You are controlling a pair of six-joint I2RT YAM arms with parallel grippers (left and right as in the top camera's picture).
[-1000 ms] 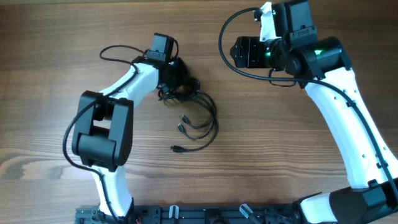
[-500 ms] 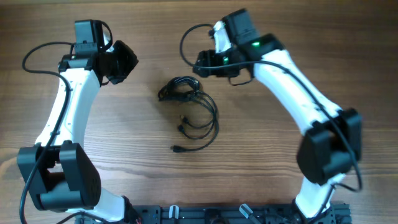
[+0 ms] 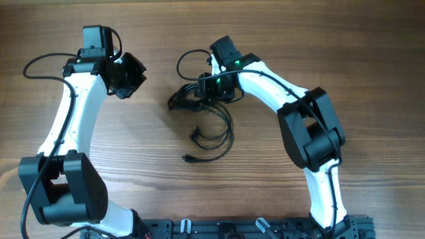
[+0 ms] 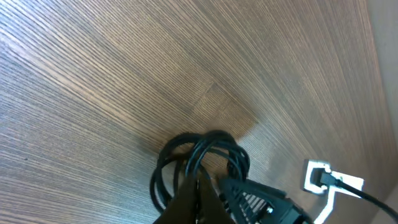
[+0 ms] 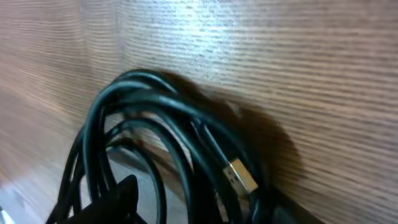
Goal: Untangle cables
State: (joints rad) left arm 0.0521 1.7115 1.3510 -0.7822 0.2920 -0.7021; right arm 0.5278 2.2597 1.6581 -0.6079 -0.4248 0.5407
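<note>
Now, cables (image 3: 188, 95) bunched at tips of right gripper (image 3: 202, 89), left gripper (image 3: 133, 73) apart

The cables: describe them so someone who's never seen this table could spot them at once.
On the wooden table, look between the left arm and right arm. The cables are a bunch of thin black cords at the right gripper, with loose loops and small plugs trailing toward the near edge. Unlike the thicker arm wires, they lie free on the wood.

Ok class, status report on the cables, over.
Left gripper shut, clear of the cables. Right gripper at the cables, grip unclear. No obstruction seen.
</note>
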